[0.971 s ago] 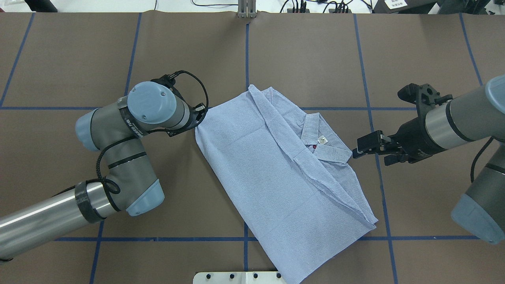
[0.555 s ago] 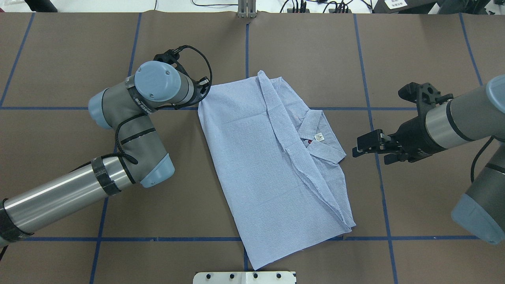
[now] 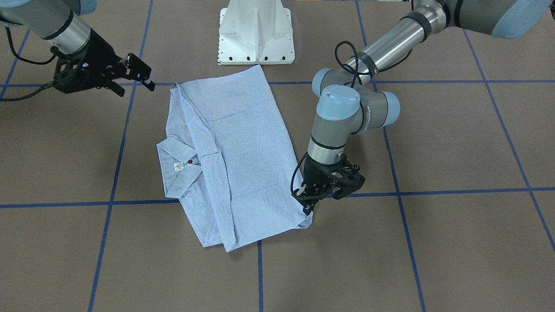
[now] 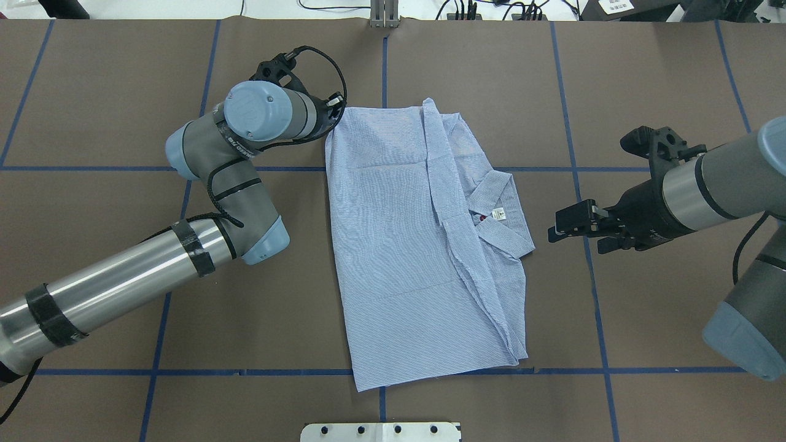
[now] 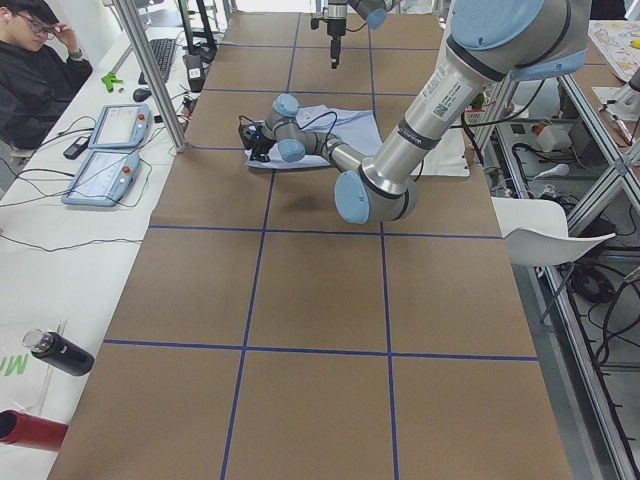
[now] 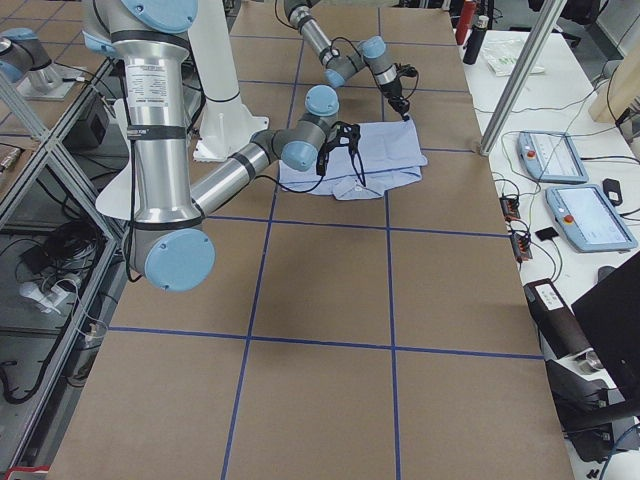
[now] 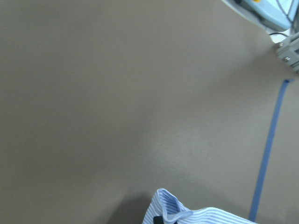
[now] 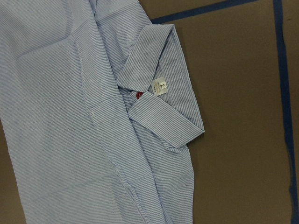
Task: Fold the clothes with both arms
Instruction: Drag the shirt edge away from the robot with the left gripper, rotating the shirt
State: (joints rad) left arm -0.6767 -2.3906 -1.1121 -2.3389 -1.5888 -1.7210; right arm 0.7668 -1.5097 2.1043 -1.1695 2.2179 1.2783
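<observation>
The light-blue striped shirt (image 4: 393,245) lies folded lengthwise on the brown table, collar and white neck label (image 4: 499,214) towards the right. My left gripper (image 4: 333,118) is shut on the shirt's far left corner, which shows pinched at the bottom of the left wrist view (image 7: 174,213) and in the front view (image 3: 308,209). My right gripper (image 4: 574,238) hovers open just right of the collar and holds nothing. The right wrist view looks down on the collar (image 8: 154,60) and a red button (image 8: 139,95).
The white pedestal base (image 4: 381,431) stands at the near edge, close to the shirt's hem. Blue tape lines (image 4: 589,245) cross the table. A metal post (image 4: 385,15) and cables sit at the far edge. A seated person (image 5: 30,70) and teach pendants (image 5: 115,125) are beyond.
My left gripper has dragged the shirt's corner away from the robot and to the right. The shirt has swung round to lie square with the tape grid. The right arm has barely moved.
</observation>
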